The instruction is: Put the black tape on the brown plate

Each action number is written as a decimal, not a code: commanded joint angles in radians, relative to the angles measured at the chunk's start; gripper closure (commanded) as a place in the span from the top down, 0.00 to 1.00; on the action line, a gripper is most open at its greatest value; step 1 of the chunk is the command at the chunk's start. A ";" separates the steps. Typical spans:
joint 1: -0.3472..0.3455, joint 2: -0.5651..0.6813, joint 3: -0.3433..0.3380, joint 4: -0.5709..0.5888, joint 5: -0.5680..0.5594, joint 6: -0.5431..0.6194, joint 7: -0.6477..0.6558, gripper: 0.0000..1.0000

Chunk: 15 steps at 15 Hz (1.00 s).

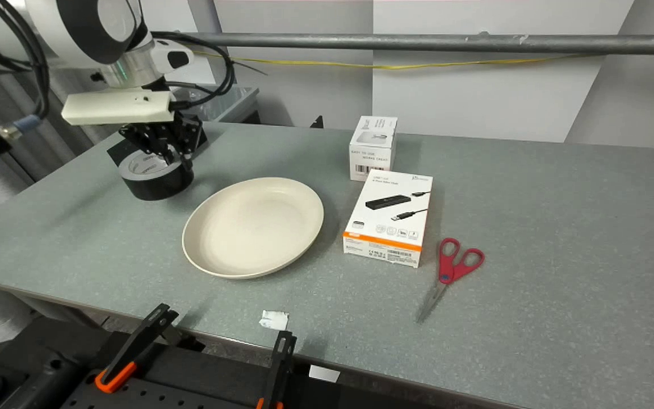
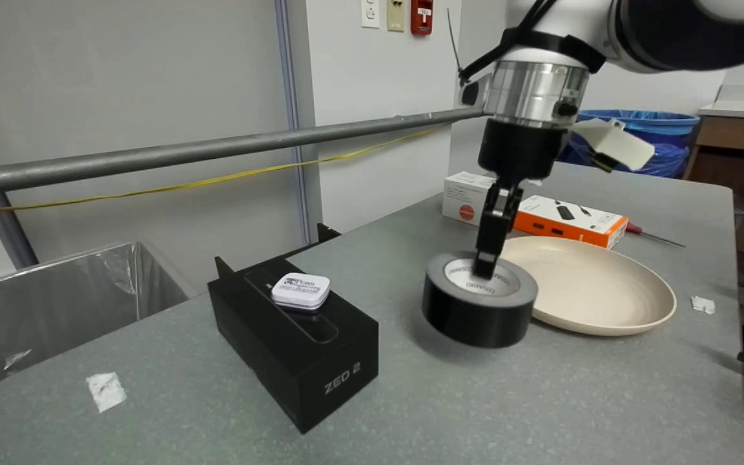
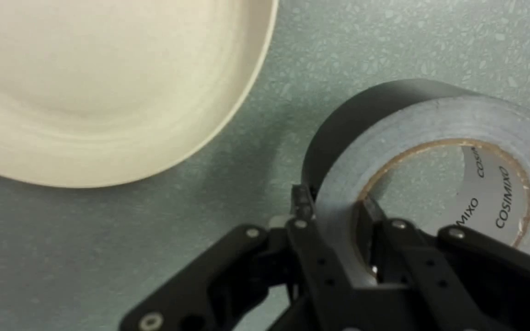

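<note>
The black tape is a wide roll with a grey top face and a hollow core. It also shows in an exterior view and in the wrist view. My gripper is shut on the roll's wall, one finger inside the core and one outside. The tape hangs a little above the table, roughly level. The brown plate, cream and round, lies beside it on the table; the tape is off its rim. The plate also shows in an exterior view and in the wrist view.
A black box with a small white tin on top stands near the tape. Two white boxes stand beyond the plate, with red scissors past them. A grey bin adjoins the table.
</note>
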 commanded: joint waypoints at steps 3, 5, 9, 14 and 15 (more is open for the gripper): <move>-0.109 -0.238 -0.025 -0.124 0.080 -0.166 -0.060 0.06; -0.136 -0.287 -0.059 -0.169 0.071 -0.196 -0.087 0.06; -0.189 -0.309 -0.133 -0.235 0.027 -0.173 -0.121 0.06; -0.230 -0.202 -0.191 -0.221 -0.070 -0.155 -0.082 0.06; -0.231 -0.180 -0.194 -0.212 -0.064 -0.153 -0.081 0.06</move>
